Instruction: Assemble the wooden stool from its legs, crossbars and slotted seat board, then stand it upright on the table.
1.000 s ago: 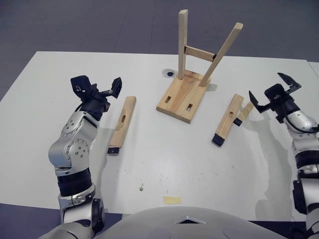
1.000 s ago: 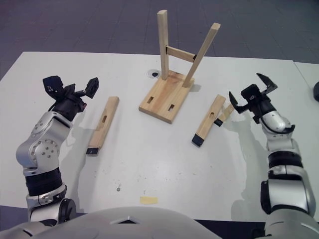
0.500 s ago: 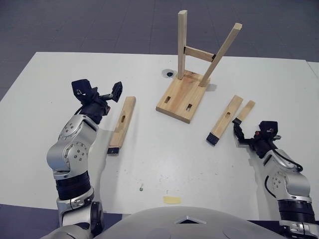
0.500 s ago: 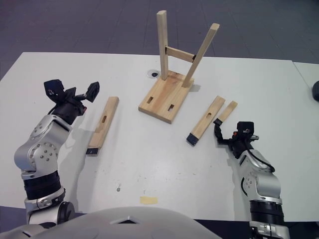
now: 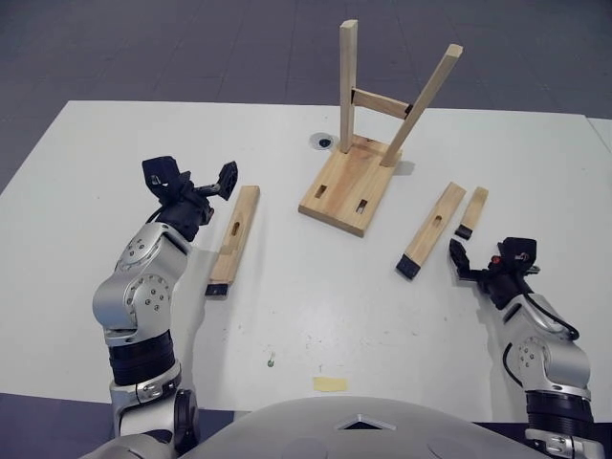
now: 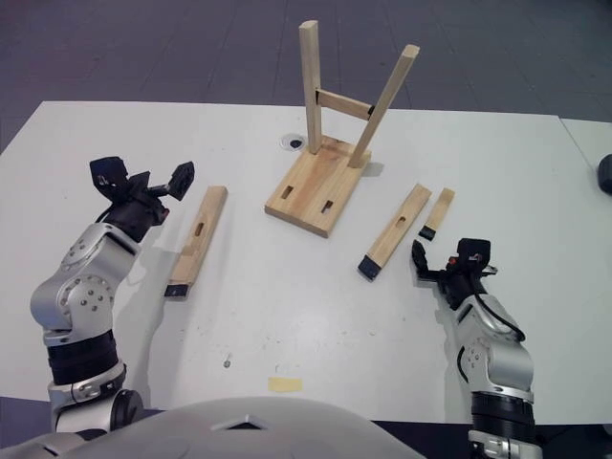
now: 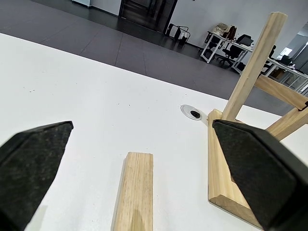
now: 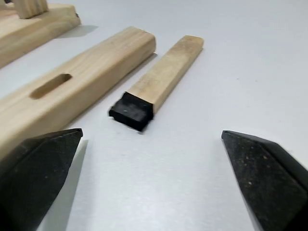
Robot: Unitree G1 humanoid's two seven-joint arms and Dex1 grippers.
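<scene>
Right gripper (image 5: 489, 258) sits low over the table (image 5: 535, 172), fingers spread wide, nothing between them. We take the short crossbar (image 5: 471, 210) as its target. It lies flat just ahead of that gripper, not touching it, with the black-capped end nearest the fingers and the bare end pointing away from us. Its long axis runs roughly front-to-back, with the far end tilted a little to our right. In the right wrist view the finger gap lies across that axis, so closing would span the bar's width, not its length.

Just left of it, nearly parallel with a narrow gap between, lies the loose slotted leg (image 5: 432, 229), cap end also toward us. Further out, the seat board (image 5: 335, 196) lies flat mid-table. Two standing legs (image 5: 349, 81) are set into its far half and tied by a fitted crossbar (image 5: 382, 102). The two near slots are open.

Left gripper (image 5: 196, 180) is likewise spread and empty. It is near the bare far end of the other loose leg (image 5: 234, 239), which also lies front-to-back with its cap toward us.

Our read: the right arm is clearly the nearer one for the short crossbar, and the left is well apart from it. The move calls for a short advance forward and down along the bar's axis. The main risk is clipping the neighbouring slotted leg.
</scene>
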